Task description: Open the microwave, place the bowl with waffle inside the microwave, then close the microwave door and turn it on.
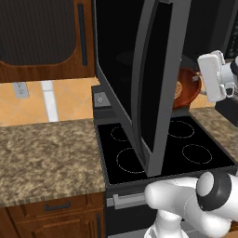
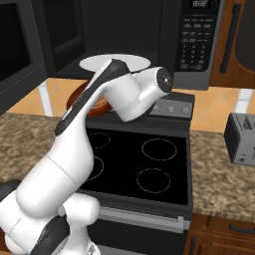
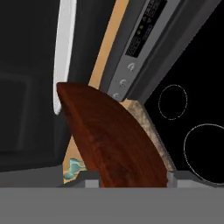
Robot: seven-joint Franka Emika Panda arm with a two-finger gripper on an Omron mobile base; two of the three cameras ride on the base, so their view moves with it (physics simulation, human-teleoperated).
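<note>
bowl on its way into the open microwave — placing step in hand

the microwave door (image 1: 155, 83) stands swung wide open, so the opening step looks done. the gripper (image 3: 127, 183) is clamped on the rim of the bowl (image 3: 116, 140), which rises from between its tips and fills the space just ahead of it. in the left base view the bowl (image 1: 185, 88) sits tilted beside the hand, with the waffle (image 1: 177, 89) showing against its inside. the microwave (image 2: 149, 35) opening, with its white turntable (image 2: 115, 62), lies just beyond and a little above the bowl, and the stove (image 2: 144, 164) is below the hand. next move, as i judge it — level the bowl, carry it forward over the turntable, set it down, then let go.
</note>
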